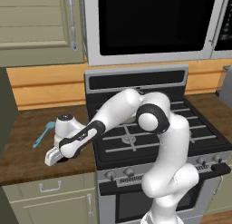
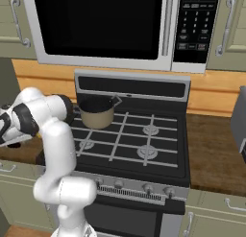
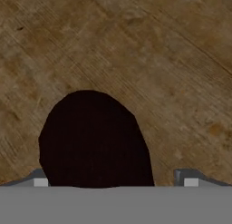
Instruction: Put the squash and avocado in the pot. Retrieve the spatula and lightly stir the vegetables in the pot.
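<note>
The avocado (image 3: 93, 139) is a very dark egg shape lying on the wooden counter (image 3: 172, 60). It sits between the fingertips (image 3: 41, 182) of my open gripper (image 3: 115, 181), and I see no contact with either one. In the left base view the gripper (image 1: 54, 158) hangs low over the counter, just left of the stove. The light blue spatula (image 1: 44, 133) lies on the counter behind and to the left of the hand. The tan pot (image 2: 96, 112) stands on the stove's back left burner, with a dark inside. The squash is hidden from view.
The black stove (image 1: 149, 137) with its grates lies to the right of the hand, with knobs along its front. A microwave (image 2: 105, 25) hangs above it. A grey appliance (image 2: 239, 121) stands at the far right of the counter. Cabinets flank the microwave.
</note>
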You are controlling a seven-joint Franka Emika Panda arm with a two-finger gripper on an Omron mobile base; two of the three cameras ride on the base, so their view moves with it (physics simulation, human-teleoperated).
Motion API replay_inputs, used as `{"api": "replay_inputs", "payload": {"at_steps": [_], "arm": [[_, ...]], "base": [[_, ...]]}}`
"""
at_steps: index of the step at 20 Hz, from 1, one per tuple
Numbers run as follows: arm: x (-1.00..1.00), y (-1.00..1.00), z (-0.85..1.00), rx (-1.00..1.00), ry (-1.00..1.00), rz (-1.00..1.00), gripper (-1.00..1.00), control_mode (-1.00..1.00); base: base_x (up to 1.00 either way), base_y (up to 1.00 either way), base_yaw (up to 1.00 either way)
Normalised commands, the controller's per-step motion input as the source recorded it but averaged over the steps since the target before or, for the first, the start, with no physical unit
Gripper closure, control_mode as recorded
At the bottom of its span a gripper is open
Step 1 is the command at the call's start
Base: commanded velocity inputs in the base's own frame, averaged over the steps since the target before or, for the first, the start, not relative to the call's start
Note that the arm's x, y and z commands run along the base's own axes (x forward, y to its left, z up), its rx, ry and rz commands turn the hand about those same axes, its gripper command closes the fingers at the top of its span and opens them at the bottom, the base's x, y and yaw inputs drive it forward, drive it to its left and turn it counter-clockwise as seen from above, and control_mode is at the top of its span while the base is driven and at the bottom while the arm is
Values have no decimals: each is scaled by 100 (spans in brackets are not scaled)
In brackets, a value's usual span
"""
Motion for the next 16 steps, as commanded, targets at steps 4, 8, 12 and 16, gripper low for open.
{"api": "replay_inputs", "payload": {"at_steps": [4, 8, 12, 16], "arm": [[4, 14, -9, 0, 1, 0, 100, -100], [0, -5, 0, 0, -1, 0, 100, -100], [-9, -82, 59, 0, -24, -13, 100, -100], [-1, -100, 95, 0, -22, -25, 100, -100]], "base": [[0, 0, 0], [0, 0, 0], [0, 0, 0], [0, 0, 0]]}}
